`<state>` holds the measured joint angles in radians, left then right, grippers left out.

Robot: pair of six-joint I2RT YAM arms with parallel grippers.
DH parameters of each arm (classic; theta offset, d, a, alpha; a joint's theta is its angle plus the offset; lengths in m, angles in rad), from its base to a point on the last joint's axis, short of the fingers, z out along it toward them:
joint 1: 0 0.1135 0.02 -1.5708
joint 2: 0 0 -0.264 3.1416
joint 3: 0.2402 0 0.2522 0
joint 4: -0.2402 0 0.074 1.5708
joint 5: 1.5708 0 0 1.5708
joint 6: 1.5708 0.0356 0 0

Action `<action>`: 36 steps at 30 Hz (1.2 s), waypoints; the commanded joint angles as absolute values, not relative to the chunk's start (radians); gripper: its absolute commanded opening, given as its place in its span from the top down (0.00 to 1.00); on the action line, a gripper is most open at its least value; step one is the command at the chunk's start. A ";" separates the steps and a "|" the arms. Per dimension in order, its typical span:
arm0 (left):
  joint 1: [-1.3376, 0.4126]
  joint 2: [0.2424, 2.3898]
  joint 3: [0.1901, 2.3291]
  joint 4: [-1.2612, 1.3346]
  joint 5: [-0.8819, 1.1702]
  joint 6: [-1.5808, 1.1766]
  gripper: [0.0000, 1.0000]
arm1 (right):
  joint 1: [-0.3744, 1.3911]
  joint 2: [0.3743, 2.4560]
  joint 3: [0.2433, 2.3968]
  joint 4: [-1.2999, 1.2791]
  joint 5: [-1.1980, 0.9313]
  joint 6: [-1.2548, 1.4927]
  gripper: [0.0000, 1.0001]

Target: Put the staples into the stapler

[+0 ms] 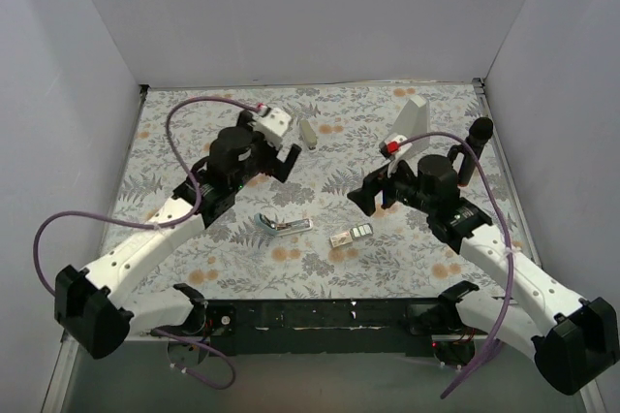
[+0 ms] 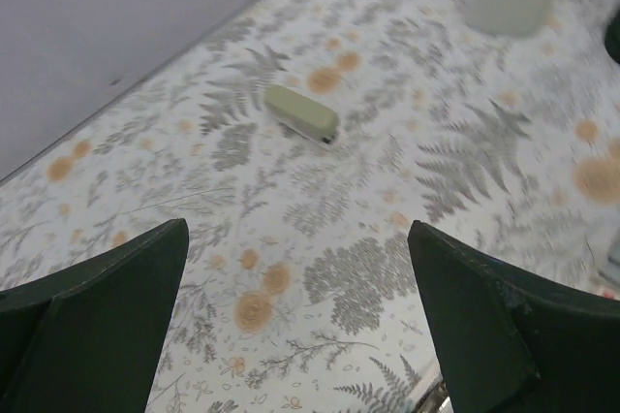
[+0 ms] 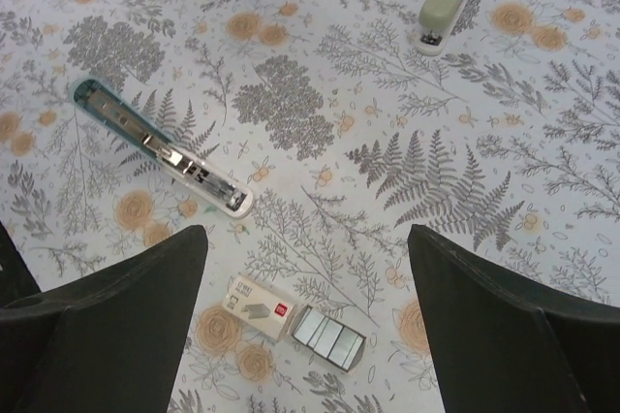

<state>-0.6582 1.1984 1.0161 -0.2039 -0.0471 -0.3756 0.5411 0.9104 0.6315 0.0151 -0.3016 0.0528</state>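
1. The staples point(image 3: 329, 338) are silver strips drawn half out of a small cream box point(image 3: 260, 308). It lies flat on the patterned table point(image 3: 542, 190), near the front middle and close beneath the right gripper point(image 3: 307, 238)
2. We judge them very light and stiff along the strip but brittle, since a strip will likely snap or shed if it is bent or pinched hard. The metal looks slick, so a gentle hold across the long side edges seems safer than pressing on the flat top
3. The box is thin card and would crush, so we would steady it by its short ends rather than squeeze its middle
4. The stapler point(image 3: 160, 146) lies just left of the box and apart from it, with its silver channel facing up. It seems ready to load, though we cannot tell whether the pusher is drawn back. It is light, hard plastic and will probably skid unless it is held by its sides
5. The right gripper hangs with its jaws spread wide and holds nothing
6. The left gripper point(image 2: 297, 238) is likewise wide apart and empty. It is farther back and faces the beige stapler point(image 2: 302, 113)
7. The white block point(image 1: 415, 117) stands at the back right, well apart from all this
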 commanded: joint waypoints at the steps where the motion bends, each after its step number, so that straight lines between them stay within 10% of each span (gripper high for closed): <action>1: -0.592 1.066 0.947 -0.028 -0.411 -0.681 0.02 | 0.571 1.033 0.768 -0.027 -0.188 0.054 0.07; 36: -0.569 0.695 0.571 0.239 -0.563 -0.565 0.02 | 0.646 2.289 1.729 0.132 0.172 0.095 0.28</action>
<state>-0.5770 0.6994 0.5800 0.2157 -0.5873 -0.5816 0.6437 2.2608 1.6497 0.0635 0.1558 0.1001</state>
